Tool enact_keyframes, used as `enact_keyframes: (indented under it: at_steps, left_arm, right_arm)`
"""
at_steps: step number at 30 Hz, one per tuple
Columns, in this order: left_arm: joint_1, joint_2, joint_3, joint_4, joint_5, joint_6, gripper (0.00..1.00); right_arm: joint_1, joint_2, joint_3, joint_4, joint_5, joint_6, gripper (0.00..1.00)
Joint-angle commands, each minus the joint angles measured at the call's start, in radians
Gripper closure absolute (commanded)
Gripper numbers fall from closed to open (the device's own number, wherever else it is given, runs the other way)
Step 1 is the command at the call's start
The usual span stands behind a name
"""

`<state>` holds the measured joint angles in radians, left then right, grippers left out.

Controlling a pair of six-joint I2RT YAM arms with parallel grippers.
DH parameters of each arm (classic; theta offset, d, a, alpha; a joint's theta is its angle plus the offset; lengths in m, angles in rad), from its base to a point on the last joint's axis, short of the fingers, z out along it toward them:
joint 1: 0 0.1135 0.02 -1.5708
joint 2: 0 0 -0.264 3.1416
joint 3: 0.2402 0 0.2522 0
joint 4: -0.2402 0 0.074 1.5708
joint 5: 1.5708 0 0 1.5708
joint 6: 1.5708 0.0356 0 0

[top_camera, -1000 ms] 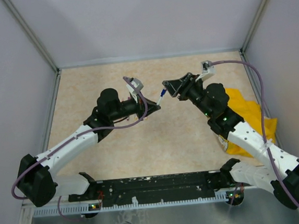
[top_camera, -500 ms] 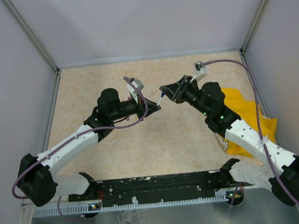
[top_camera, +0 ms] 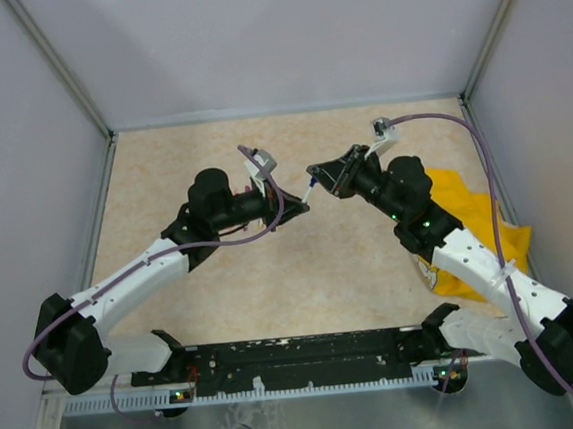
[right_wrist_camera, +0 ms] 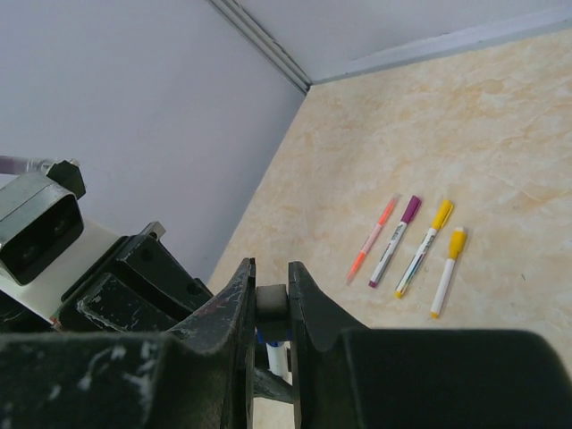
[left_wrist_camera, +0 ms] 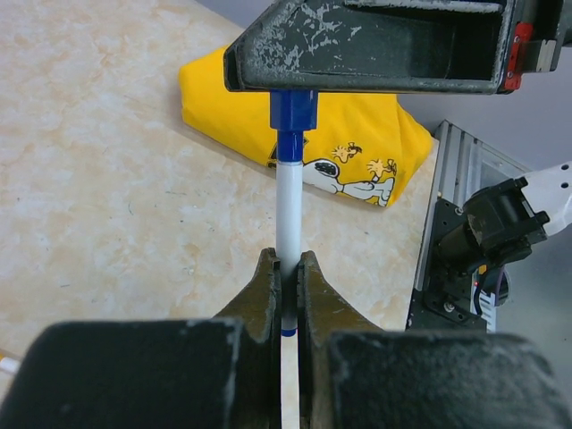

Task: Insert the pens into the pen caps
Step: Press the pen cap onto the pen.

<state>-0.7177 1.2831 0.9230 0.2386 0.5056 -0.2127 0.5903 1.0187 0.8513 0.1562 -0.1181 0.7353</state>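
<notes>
Left jaws clamp the pen [left_wrist_camera: 288, 210], right jaws pinch the cap [left_wrist_camera: 293, 113] on its tip; any tilt could jam it or slide the pen back.

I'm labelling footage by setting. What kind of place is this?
Most likely a lab robot test cell, not a home or office: plain panel walls on metal framing enclose a marble-patterned tabletop, and two robot arms are bolted to a black mounting rail at its near edge.
</notes>
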Motion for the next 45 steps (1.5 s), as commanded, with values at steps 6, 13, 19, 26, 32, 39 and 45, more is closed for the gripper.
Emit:
enact_keyframes:
  at_steps: [6, 13, 19, 26, 32, 39, 45]
  left_arm:
    - [-0.003, -0.032, 0.128, 0.185, -0.034, -0.041, 1.0]
    - [-0.008, -0.025, 0.201, 0.222, -0.056, -0.051, 1.0]
    - [-0.008, -0.024, 0.222, 0.248, -0.075, -0.058, 1.0]
    - [-0.009, -0.011, 0.22, 0.219, -0.071, -0.069, 1.0]
    - [-0.009, -0.029, 0.175, 0.162, -0.058, -0.047, 1.0]
    - [-0.009, -0.014, 0.165, 0.117, 0.061, -0.024, 1.0]
    - [-0.009, -0.012, 0.14, 0.082, 0.107, -0.021, 1.0]
  right_arm:
    - [0.082, -0.033, -0.073, -0.107, -0.107, -0.035, 1.0]
    - [0.207, -0.023, -0.198, -0.074, -0.072, 0.018, 1.0]
    - [0.296, -0.037, -0.315, -0.079, -0.027, 0.055, 1.0]
    - [0.342, -0.042, -0.392, -0.046, 0.031, 0.035, 1.0]
    - [0.31, -0.152, -0.25, -0.105, 0.113, -0.057, 1.0]
    - [0.197, -0.176, -0.018, -0.188, 0.08, -0.166, 0.83]
    - [0.197, -0.232, 0.017, -0.098, 0.111, -0.287, 0.63]
